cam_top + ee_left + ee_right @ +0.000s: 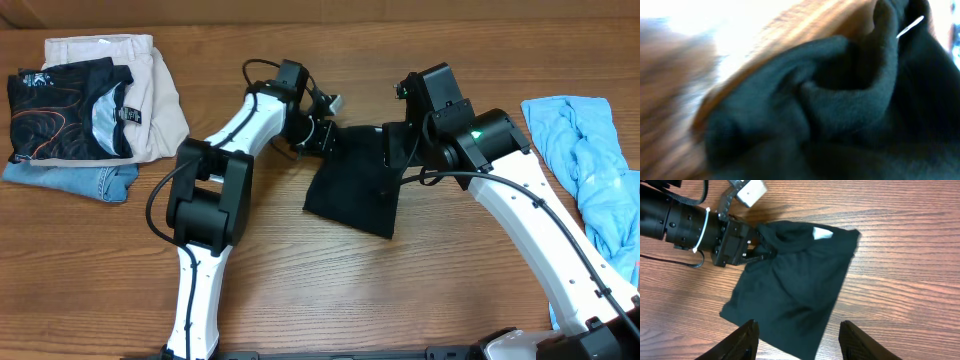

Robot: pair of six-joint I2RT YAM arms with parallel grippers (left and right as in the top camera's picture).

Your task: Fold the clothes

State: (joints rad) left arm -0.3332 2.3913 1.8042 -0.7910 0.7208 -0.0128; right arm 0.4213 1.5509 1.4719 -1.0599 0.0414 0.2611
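Black garment (350, 190) lies below your right gripper (799, 326), which hangs wide open and empty. Your left gripper (759, 254) seems clamped on its bunched corner, though its own view is blurred.

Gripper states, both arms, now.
Left gripper: closed, pinching the black garment at its edge.
Right gripper: open, empty, above the garment.

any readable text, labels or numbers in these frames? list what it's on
No text is legible.
Too small to read: pale print on the black graphic shirt.
Too small to read: neck label of that shirt.
No characters discernible: white tag on the black garment.
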